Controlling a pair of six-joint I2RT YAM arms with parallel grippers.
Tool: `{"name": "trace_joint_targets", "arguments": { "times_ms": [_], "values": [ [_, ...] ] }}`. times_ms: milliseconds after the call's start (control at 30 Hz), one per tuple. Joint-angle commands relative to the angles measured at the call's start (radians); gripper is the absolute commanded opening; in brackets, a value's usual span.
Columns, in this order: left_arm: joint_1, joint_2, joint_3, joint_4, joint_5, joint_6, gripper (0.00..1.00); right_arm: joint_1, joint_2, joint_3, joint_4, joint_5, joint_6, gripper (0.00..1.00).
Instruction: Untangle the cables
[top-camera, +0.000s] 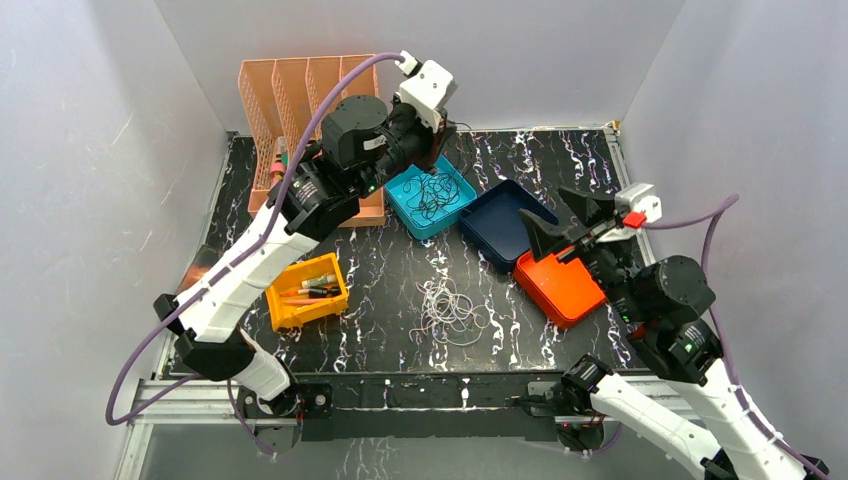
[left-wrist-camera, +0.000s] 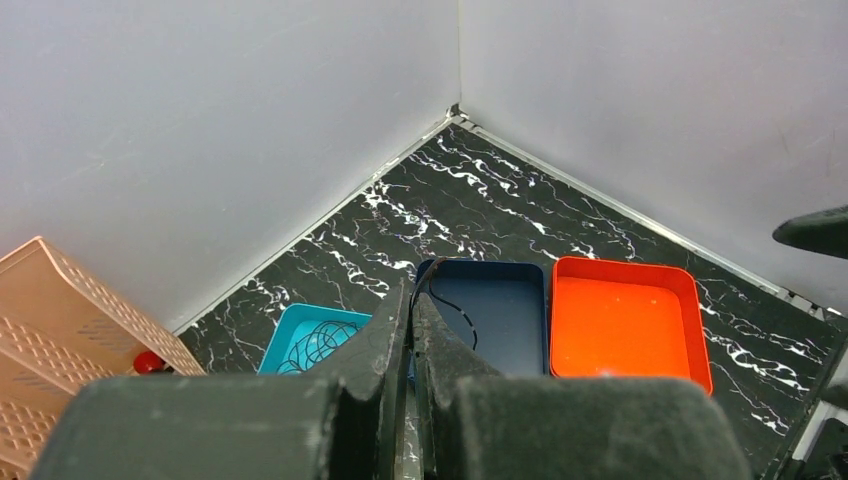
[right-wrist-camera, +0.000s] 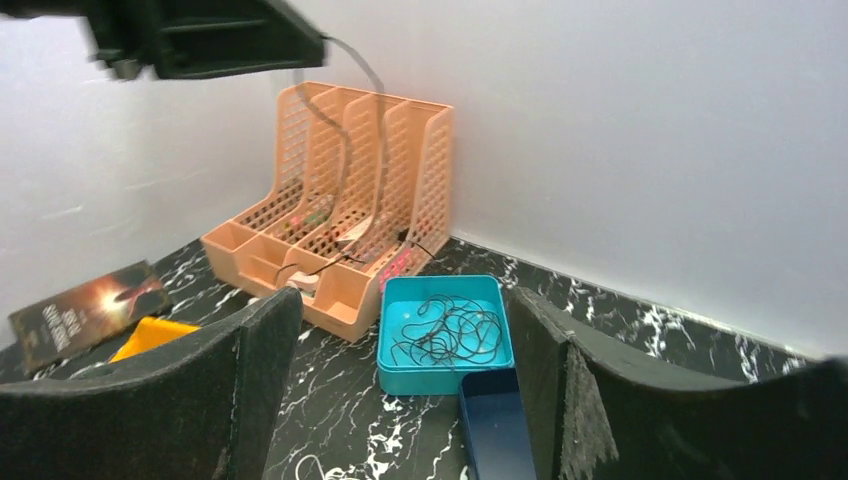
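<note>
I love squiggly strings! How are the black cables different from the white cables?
The black cables are dark and sit inside the teal tray. The white cables are pale and lie right on the table, in no tray. Both are thin, curly, tangled loops.

The left arm (top-camera: 262, 245) stretches from lower left to top centre of the overhead view, with the left gripper (left-wrist-camera: 412, 300) pinched tight on a thin black cable (left-wrist-camera: 441, 296). The right arm (top-camera: 690, 380) bends up from the lower right, and the right gripper (right-wrist-camera: 400, 300) has its fingers spread wide.
</note>
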Motion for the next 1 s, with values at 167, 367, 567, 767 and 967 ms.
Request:
{"name": "trace_joint_targets", "arguments": {
  "times_ms": [167,367,567,767,967],
  "values": [
    [0.002,-0.023,0.072,0.011,0.071,-0.018,0.00,-0.004,-0.027,-0.097,0.281,-0.350,-0.178,0.86],
    [0.002,-0.031,0.064,-0.003,0.100,-0.021,0.00,-0.003,0.123,-0.061,0.394,-0.340,-0.180,0.88],
    [0.002,-0.031,0.059,-0.009,0.109,-0.028,0.00,-0.004,0.290,-0.063,0.576,-0.312,-0.143,0.89],
    [0.003,-0.036,0.059,-0.014,0.108,-0.027,0.00,-0.004,0.384,-0.051,0.694,-0.175,-0.118,0.89],
    [0.002,-0.042,0.049,-0.014,0.106,-0.027,0.00,-0.004,0.421,-0.045,0.730,-0.128,-0.120,0.90]
  ]
}}
